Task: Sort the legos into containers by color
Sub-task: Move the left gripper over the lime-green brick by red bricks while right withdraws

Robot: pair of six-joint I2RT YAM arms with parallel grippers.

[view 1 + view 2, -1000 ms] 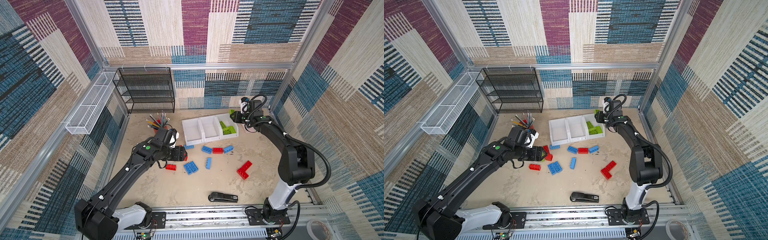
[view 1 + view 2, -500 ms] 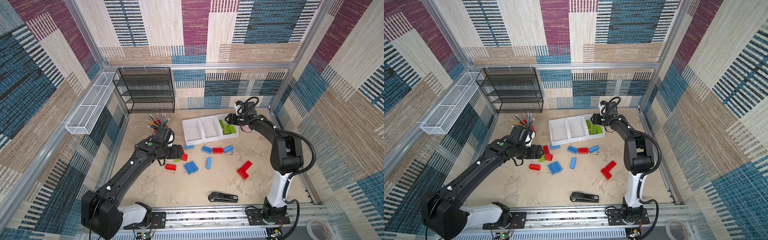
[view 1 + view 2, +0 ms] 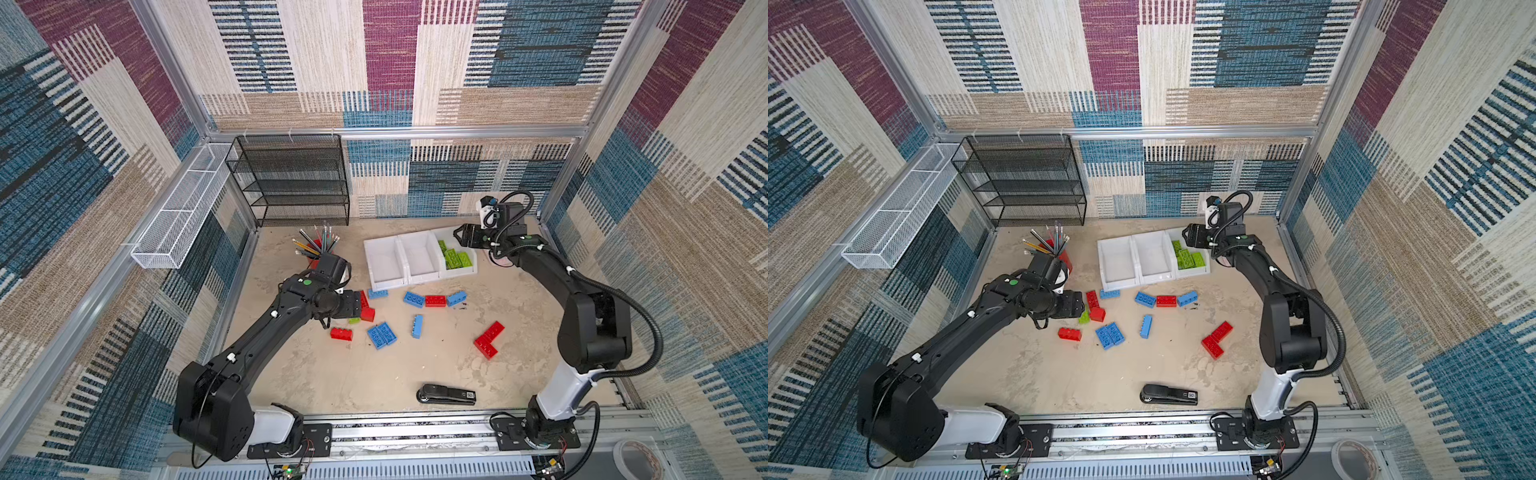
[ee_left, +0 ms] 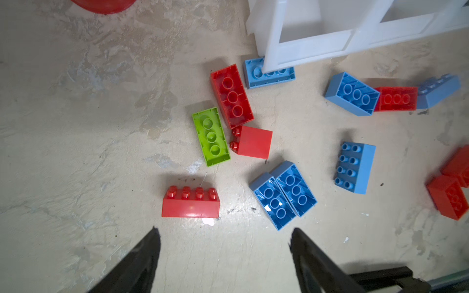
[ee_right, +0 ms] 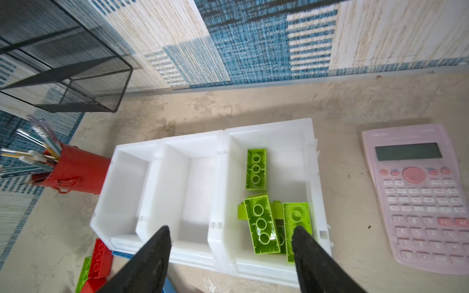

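The containers (image 3: 385,266) (image 3: 1119,266) (image 5: 162,182) are three white bins joined in a row at the back of the table. The right-hand bin holds several lime green legos (image 3: 455,258) (image 3: 1187,258) (image 5: 261,223); the other two show empty. My right gripper (image 3: 457,237) (image 3: 1187,235) (image 5: 231,230) hangs open over that bin, holding nothing. Red and blue legos and one green lego (image 4: 211,136) (image 3: 1084,316) lie loose in front of the bins. My left gripper (image 3: 356,303) (image 3: 1079,305) (image 4: 223,232) is open and empty, just short of a red lego (image 4: 190,204).
A red pencil cup (image 3: 316,253) stands left of the bins, with a black mesh shelf (image 3: 291,183) behind it. A white wire tray (image 3: 178,216) hangs on the left wall. A black stapler (image 3: 446,394) lies near the front. A pink calculator (image 5: 418,192) lies beside the right-hand bin.
My right gripper has swung over the right-hand bin and opened, and the green lego it carried now lies in the bin. The left gripper has barely moved.
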